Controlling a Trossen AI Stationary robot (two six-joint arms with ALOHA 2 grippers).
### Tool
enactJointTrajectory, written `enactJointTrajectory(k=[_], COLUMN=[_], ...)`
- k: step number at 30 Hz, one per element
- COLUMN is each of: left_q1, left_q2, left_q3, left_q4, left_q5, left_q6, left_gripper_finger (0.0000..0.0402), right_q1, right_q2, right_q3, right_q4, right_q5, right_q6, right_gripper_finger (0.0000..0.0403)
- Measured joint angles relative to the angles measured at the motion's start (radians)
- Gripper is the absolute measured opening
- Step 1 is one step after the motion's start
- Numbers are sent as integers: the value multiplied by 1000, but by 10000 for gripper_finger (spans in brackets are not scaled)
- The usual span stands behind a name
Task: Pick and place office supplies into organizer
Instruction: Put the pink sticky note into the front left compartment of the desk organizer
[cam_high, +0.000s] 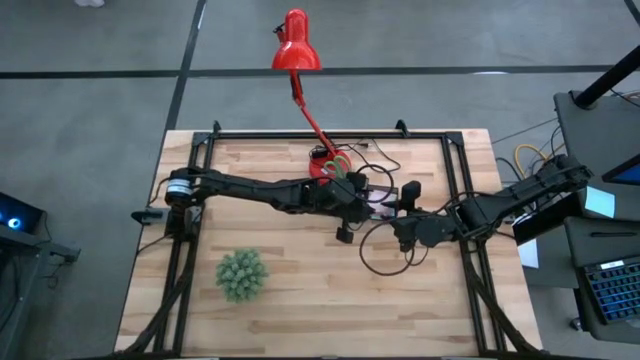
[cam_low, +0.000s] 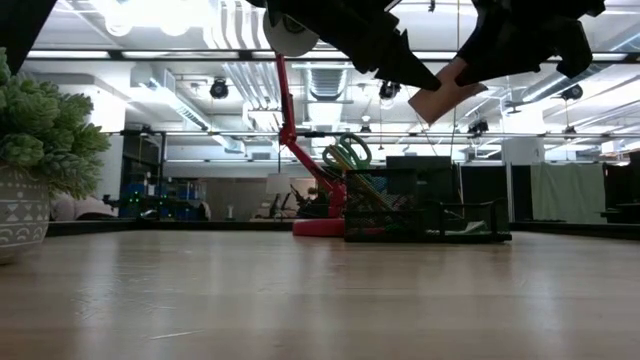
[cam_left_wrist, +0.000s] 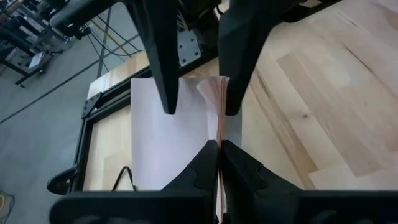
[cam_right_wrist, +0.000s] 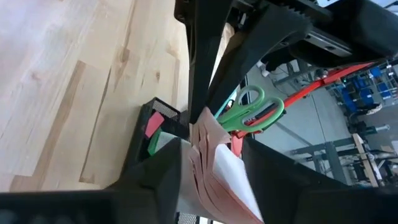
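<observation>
My left gripper (cam_left_wrist: 219, 149) is matt black plastic, pinching a pink sticky-note pad (cam_left_wrist: 177, 134) of thin, smooth paper with fanned leaves. The surface (cam_high: 300, 300) is pale, lightly grained wood with a soft sheen. The scissors (cam_right_wrist: 252, 111) have glossy green plastic handles; the organizer (cam_low: 420, 215) looks like black wire mesh.

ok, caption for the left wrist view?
Left gripper shut on pink sticky-note pad, right gripper's fingers straddling it above the wooden table.

Red lamp (cam_high: 296, 45); potted green plant (cam_high: 242, 275) on table (cam_high: 300, 310)
</observation>
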Motion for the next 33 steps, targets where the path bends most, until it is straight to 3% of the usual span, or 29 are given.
enactJointTrajectory(k=[11, 20, 28, 33], left_q1=[1, 1, -2, 0], left_q2=[0, -2, -51, -104], left_q3=[4, 4, -29, -42], left_q4=[2, -10, -37, -62], left_q5=[-6, -1, 57, 68], left_q6=[2, -1, -6, -30], left_gripper_finger=[0, 7, 89, 125], right_q1=[0, 0, 0, 0], right_q2=[0, -7, -109, -246], right_q3=[0, -8, -110, -217], right_q4=[-2, 4, 4, 68], right_q5=[-4, -4, 28, -24], right_q6=[3, -14, -18, -51], right_gripper_finger=[17, 11, 10, 9])
